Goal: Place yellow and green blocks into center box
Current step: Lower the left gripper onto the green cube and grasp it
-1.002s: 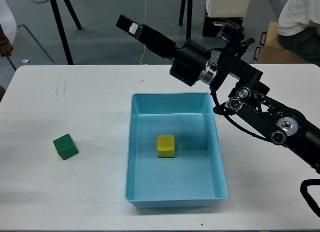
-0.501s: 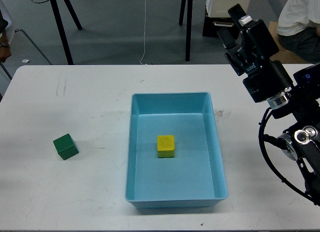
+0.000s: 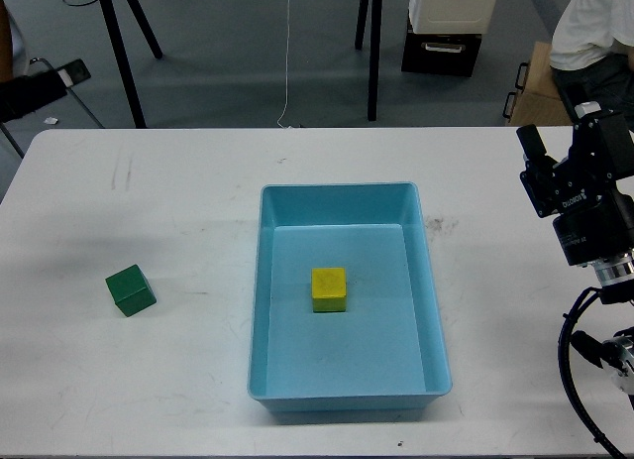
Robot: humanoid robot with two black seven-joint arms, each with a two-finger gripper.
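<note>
A yellow block (image 3: 329, 288) lies inside the light blue box (image 3: 431, 271) at the table's center. A green block (image 3: 131, 289) sits on the white table (image 3: 149, 201) to the left of the box. My right gripper (image 3: 561, 130) is raised at the table's right edge, far from both blocks, with its fingers apart and nothing between them. A dark part of my left gripper (image 3: 45, 85) shows at the far left edge, above the table's back corner; its fingers cannot be told apart.
Black stand legs (image 3: 124, 53) and a cable are on the floor behind the table. A dark crate (image 3: 443, 53) and a seated person (image 3: 594, 33) are at the back right.
My right arm has swung from above the box's back edge out to the right edge of the table. My left gripper has come into view at the far left. Neither block has moved.
</note>
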